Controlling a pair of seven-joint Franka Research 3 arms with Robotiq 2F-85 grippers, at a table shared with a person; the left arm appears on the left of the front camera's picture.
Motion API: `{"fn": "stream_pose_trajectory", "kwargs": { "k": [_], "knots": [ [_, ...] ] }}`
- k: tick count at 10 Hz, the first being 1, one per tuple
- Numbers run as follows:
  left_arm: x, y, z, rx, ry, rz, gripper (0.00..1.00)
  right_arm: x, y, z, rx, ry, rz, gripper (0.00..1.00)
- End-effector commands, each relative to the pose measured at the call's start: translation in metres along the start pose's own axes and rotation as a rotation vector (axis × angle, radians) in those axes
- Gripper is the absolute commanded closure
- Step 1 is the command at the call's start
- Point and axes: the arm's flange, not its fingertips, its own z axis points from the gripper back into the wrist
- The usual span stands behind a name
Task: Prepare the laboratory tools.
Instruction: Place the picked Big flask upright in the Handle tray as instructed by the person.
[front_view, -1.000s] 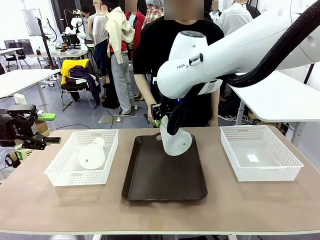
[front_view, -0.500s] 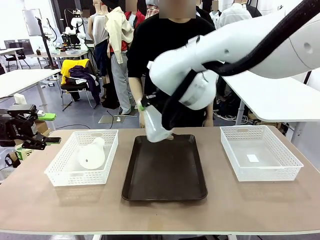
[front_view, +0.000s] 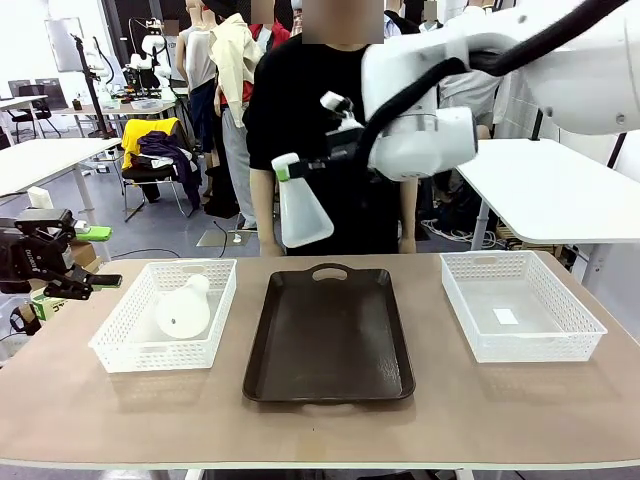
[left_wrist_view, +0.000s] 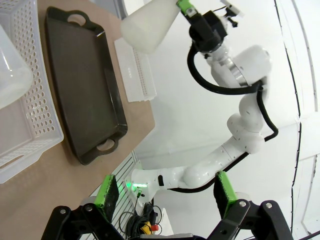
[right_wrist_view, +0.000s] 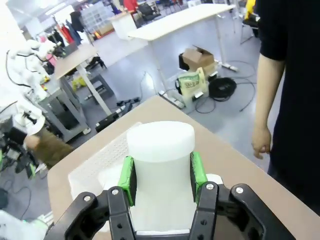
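In the front view, one frosted flask (front_view: 303, 215) is held in the air by the right pincer (front_view: 287, 168), which is closed on its narrow neck; the wide base hangs below the pads, above the far end of the dark tray (front_view: 330, 345) and in front of the person. A second flask (front_view: 183, 311) is seen lying on its side in the left mesh basket (front_view: 112, 345), apart from both pincers. The left pincer (front_view: 48, 266) is parked off the table's left edge, its jaws spread and nothing held. The right mesh basket (front_view: 520, 340) holds neither flask. The task is judged to be partly done at most: one flask is lifted but not set down, and the other is not yet taken up. In the left wrist view, the left pincer's (left_wrist_view: 166, 194) green pads are seen well apart with nothing between them, while the lifted flask (left_wrist_view: 147, 25) is carried far off. In the right wrist view, the flask's neck (right_wrist_view: 160, 150) is clamped between the green pads of the right pincer (right_wrist_view: 161, 176), rising straight up from them.
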Motion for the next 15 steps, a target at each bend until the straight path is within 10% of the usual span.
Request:
{"fn": "stream_pose_trajectory", "kwargs": {
  "k": [1, 9, 15],
  "knots": [
    [0.0, -0.002, 0.001, -0.007, -0.006, 0.001, 0.0, -0.054, 0.013, 0.028, 0.051, -0.01, 0.025, 1.0],
    [0.0, -0.002, 0.001, -0.007, -0.006, 0.001, 0.0, -0.05, -0.008, 0.007, 0.076, 0.036, 0.124, 1.0],
    [0.0, -0.002, 0.001, -0.007, -0.006, 0.001, 0.0, -0.112, -0.046, -0.021, 0.355, -0.173, 0.329, 1.0]
  ]
}}
